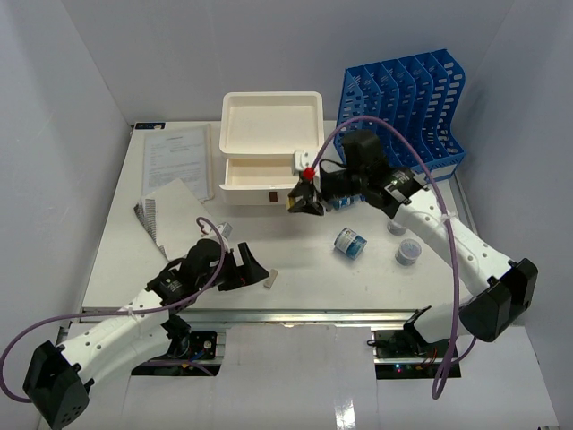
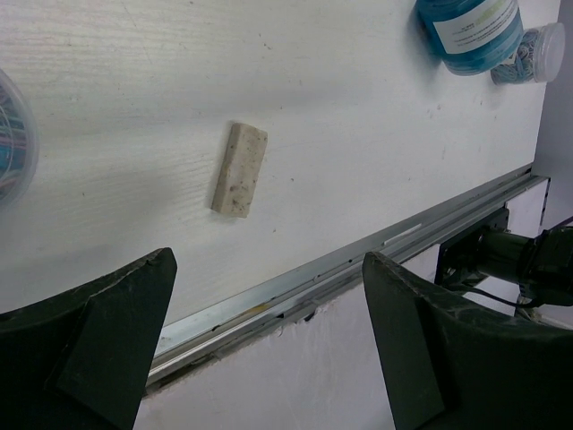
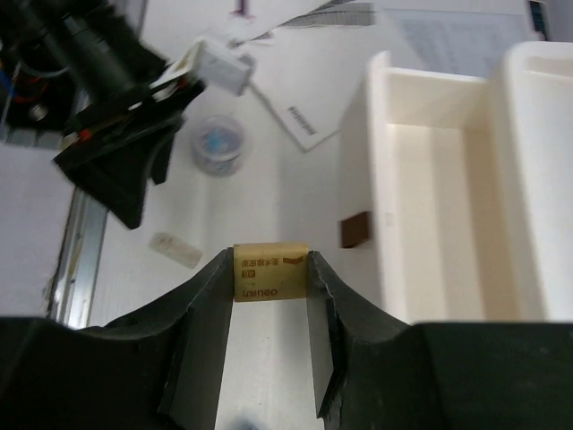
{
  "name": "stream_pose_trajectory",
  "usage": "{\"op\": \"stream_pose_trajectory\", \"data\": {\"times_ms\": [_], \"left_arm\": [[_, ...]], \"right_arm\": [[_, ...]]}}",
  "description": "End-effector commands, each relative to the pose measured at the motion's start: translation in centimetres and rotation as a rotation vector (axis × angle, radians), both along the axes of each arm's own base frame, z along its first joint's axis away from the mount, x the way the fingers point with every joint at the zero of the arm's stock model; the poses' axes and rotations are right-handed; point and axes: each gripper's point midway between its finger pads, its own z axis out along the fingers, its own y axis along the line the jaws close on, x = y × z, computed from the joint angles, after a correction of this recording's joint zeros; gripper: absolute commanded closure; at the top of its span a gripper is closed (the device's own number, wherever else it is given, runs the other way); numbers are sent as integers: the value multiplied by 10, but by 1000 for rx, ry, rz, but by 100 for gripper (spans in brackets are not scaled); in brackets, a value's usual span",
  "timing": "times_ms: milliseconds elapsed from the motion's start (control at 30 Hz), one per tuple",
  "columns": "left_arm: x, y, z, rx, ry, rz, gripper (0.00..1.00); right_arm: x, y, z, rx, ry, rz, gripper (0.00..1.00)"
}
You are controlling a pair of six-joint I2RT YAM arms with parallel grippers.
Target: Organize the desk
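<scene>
The desk (image 1: 358, 285) is a wide white tabletop with a metal rail (image 2: 358, 260) along its front edge. My right gripper (image 1: 304, 201) hovers just in front of the cream drawer box (image 1: 269, 134), shut on a small yellow eraser (image 3: 270, 276) that sits between the fingertips (image 3: 215, 296). One drawer (image 3: 439, 224) of the box stands pulled out beside it. My left gripper (image 2: 269, 264) is low over the desk's front edge, open and empty. A speckled white eraser (image 2: 240, 168) lies on the desk just beyond it.
A blue slotted file rack (image 1: 403, 107) stands at the back right. A blue jar (image 1: 350, 243) lies on its side mid-desk, with small jars (image 1: 408, 253) to its right and another (image 1: 222, 230) near the left arm. Papers (image 1: 179, 157) and a notebook (image 1: 166, 213) lie at the left.
</scene>
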Motion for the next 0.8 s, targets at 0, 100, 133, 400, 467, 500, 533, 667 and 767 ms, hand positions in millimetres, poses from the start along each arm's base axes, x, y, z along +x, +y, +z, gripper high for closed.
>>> {"op": "stream_pose_trajectory", "data": {"times_ms": [0,100,133,400,467,500,533,667,767], "left_arm": [[1,-5,0,-3,-34,-38,4],[2,-5,-4,12,-29,-44,5],[2,-5,-4,18,-31,-47,5],[7,-8,-8,61,-32,-58,6],[7,-10,-9,68,-32,-63,6],[8,-11,-10,71,-31,-66,6],[7,-12,-12,77,-28,-70,7],[8,-14,-16,105,-27,-77,7],[8,-17,-17,122,-28,-80,9]], "right_arm": [[58,-3,53,116,47,-238,87],[89,-8,53,125,62,-388,87],[97,-9,48,126,77,-435,87],[123,-16,8,95,116,-590,75],[128,-17,3,86,112,-604,65],[130,-17,1,82,110,-611,59],[131,-16,0,78,110,-611,48],[128,-16,-3,71,106,-596,14],[117,-18,9,94,89,-552,3]]}}
